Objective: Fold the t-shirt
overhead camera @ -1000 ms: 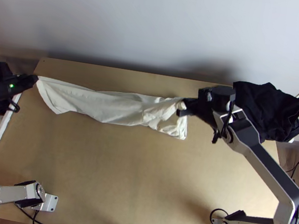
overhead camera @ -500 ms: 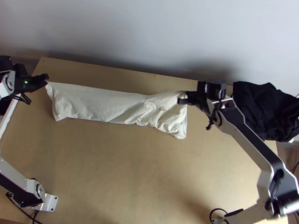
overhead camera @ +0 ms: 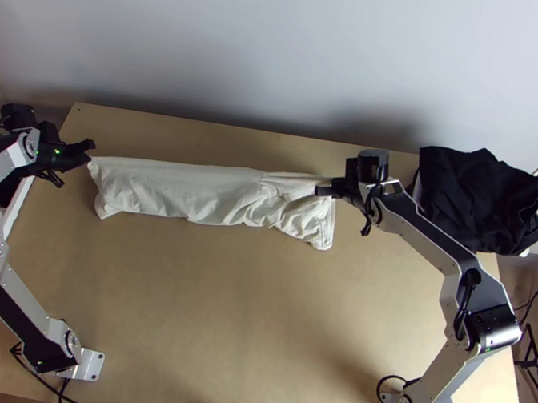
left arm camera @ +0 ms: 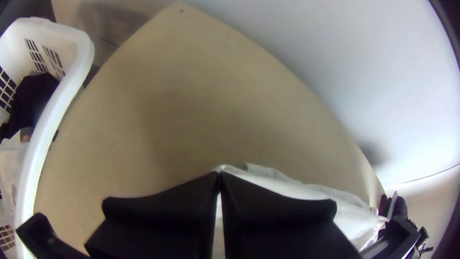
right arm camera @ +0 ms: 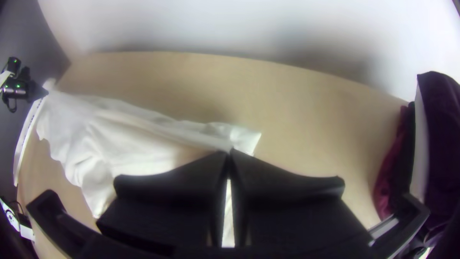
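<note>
T-shirt [overhead camera: 189,194] pinched at both far corners, mid-fold

Cream cloth lies in a long narrow strip across the far part of the worktop [overhead camera: 236,310], fairly smooth toward the left arm and rumpled toward the right. The left gripper [overhead camera: 90,152] is closed on one far corner, the right gripper [overhead camera: 321,189] on the other. The step in hand looks like laying the folded strip down on the worktop. Next, both should probably lower the held edge the rest of the way together, keeping tension even, then lay it down and release; the creased end may need smoothing.
</note>
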